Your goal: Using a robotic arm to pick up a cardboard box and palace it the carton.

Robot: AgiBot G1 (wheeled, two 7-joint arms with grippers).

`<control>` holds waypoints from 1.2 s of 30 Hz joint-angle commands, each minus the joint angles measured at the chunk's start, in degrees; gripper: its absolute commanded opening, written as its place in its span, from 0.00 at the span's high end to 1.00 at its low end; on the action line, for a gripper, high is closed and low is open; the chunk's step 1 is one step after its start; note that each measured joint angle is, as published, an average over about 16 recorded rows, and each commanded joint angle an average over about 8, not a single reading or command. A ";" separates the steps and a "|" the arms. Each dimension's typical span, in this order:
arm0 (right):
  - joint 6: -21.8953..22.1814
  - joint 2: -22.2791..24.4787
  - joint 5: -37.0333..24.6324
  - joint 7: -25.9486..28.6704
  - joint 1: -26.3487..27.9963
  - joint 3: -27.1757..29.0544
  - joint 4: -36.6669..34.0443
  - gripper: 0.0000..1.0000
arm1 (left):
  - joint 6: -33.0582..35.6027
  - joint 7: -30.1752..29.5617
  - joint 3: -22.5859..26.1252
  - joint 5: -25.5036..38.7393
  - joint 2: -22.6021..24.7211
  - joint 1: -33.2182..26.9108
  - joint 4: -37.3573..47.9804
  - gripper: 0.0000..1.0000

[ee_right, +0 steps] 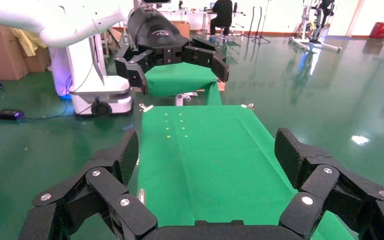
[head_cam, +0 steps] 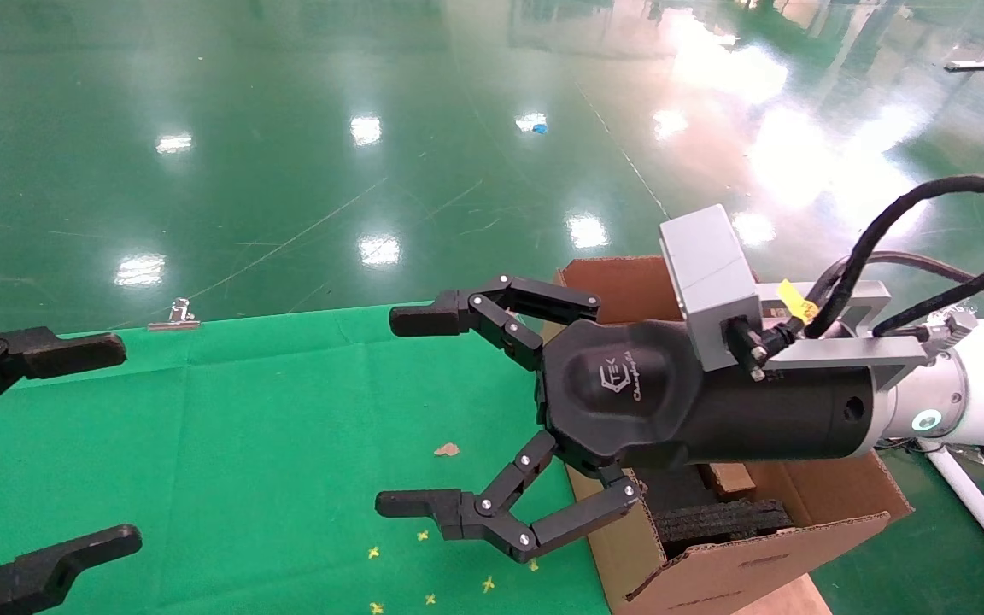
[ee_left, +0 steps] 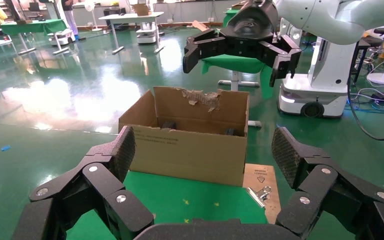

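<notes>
Looking down, I see a green-clothed counter on glossy green floor. Right tool hangs spread, empty; left tool spread too. Its arm hides most of the carton.

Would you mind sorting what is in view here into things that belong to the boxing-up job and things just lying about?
Job:
right gripper, open above the green cloth
carton with black foam inside
left gripper, open

Lying about:
binder clip at the cloth's far edge
brown scrap
yellow specks
</notes>
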 commanded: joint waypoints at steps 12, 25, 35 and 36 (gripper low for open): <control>0.17 -0.10 -0.36 0.16 0.64 -0.73 -0.51 0.00 | 0.00 0.00 0.00 0.00 0.00 0.00 0.00 0.00; 0.23 -0.15 -0.46 0.21 0.85 -0.96 -0.67 0.00 | 0.00 0.00 -0.01 0.00 0.00 0.00 0.00 0.00; 0.26 -0.18 -0.50 0.25 0.89 -1.02 -0.71 0.00 | 0.00 0.00 -0.01 0.02 0.00 0.00 0.00 0.00; 0.26 -0.18 -0.50 0.25 0.89 -1.03 -0.71 0.00 | 0.00 0.00 -0.01 0.02 0.00 0.00 0.00 0.00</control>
